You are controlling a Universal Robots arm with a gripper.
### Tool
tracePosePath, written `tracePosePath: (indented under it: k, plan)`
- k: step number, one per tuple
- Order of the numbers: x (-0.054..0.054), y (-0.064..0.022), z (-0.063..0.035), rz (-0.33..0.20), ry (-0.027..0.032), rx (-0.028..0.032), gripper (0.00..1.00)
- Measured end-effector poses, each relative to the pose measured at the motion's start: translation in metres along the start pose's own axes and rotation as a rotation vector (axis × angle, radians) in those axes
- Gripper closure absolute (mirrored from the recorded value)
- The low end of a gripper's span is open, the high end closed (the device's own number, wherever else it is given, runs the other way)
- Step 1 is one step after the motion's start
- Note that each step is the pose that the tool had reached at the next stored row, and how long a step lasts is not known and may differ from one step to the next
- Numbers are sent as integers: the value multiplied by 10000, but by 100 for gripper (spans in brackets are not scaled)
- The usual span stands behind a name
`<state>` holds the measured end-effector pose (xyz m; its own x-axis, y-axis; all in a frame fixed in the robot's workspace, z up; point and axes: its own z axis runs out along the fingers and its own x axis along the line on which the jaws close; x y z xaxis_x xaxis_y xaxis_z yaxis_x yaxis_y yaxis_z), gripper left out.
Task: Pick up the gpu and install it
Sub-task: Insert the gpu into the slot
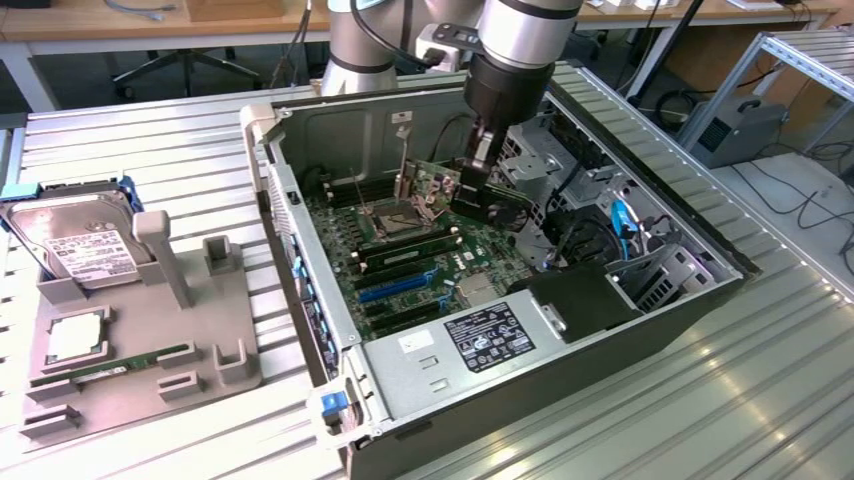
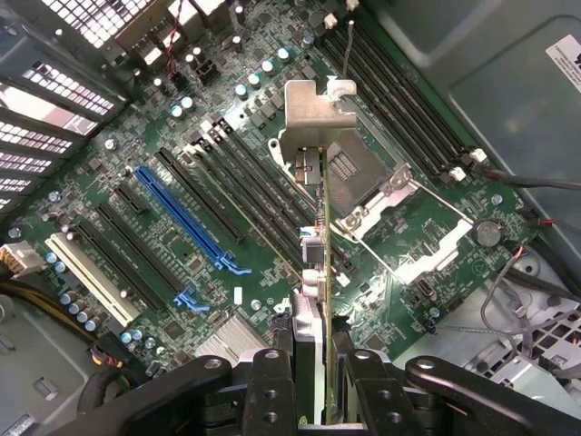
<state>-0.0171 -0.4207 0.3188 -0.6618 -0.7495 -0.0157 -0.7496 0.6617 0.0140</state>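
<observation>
Ribbed metal table (image 1: 160, 140), thin flat gpu (image 1: 441, 190)

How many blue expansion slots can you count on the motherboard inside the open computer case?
1. A long blue slot runs across the board; a black slot's blue latch sits near its end, beside the finned heatsink. The gpu may hide others.

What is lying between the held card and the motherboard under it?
Nothing: the gripper holds the gpu above the motherboard, seen in wrist view.

Silver-grey tubular arm (image 1: 527, 30) with a black wrist section; the pincer (image 2: 316, 381) is matte black, its two fingers (image 2: 272, 391) dotted with small round screws
</observation>
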Motion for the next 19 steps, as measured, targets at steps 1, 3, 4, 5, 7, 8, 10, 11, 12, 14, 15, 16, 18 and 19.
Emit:
tracePosePath:
  k: [1, 3, 4, 5, 7, 8, 10, 11, 12, 14, 15, 16, 18, 19]
  plan:
    - [0, 0, 1, -38, 1, 0, 73]
    - [0, 0, 1, -90, 4, 0, 73]
    - [0, 0, 2, -111, 4, 1, 73]
    - [0, 0, 2, -132, 5, 1, 73]
    - [0, 0, 3, -175, 7, 1, 73]
    - [0, 0, 3, -205, 8, 1, 73]
    - [0, 0, 4, -254, 11, 2, 73]
    - [0, 0, 4, -275, 11, 2, 73]
    - [0, 0, 5, -305, 13, 2, 73]
    - [0, 0, 6, -351, 15, 3, 73]
    - [0, 0, 6, -372, 15, 3, 73]
    - [0, 0, 7, -393, 16, 3, 73]
    - [0, 0, 7, -438, 19, 4, 73]
    - [0, 0, 8, -458, 20, 4, 73]
